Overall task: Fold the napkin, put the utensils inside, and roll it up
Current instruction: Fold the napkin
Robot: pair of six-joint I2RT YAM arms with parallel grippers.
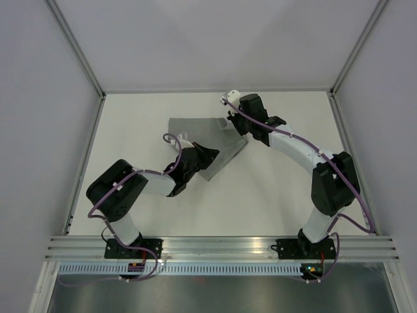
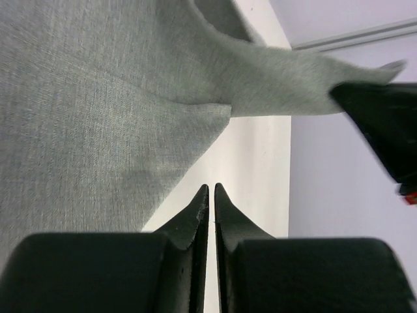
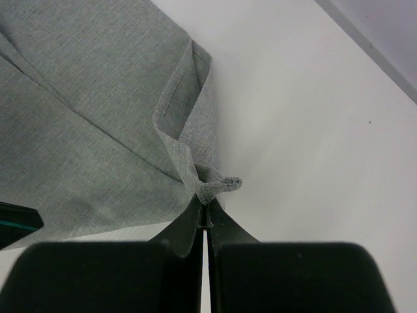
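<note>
The napkin [image 1: 205, 140] is grey woven cloth, matt, with a fine even weave showing close up in both wrist views and a stitched hem along its edge at the middle of the right wrist view. The table [image 1: 260, 195] under it is white, smooth and matt. The left gripper [image 2: 211, 190] and the right gripper [image 3: 204, 208] have fingers [image 2: 186, 225] of black plastic, matt with a faint sheen. The arms [image 1: 296, 150] wear smooth white and black plastic shells, slightly glossy. Across the bottom of the top view runs a rail [image 1: 221, 246] of pale brushed metal; the walls [image 1: 39, 98] are plain and matt
</note>
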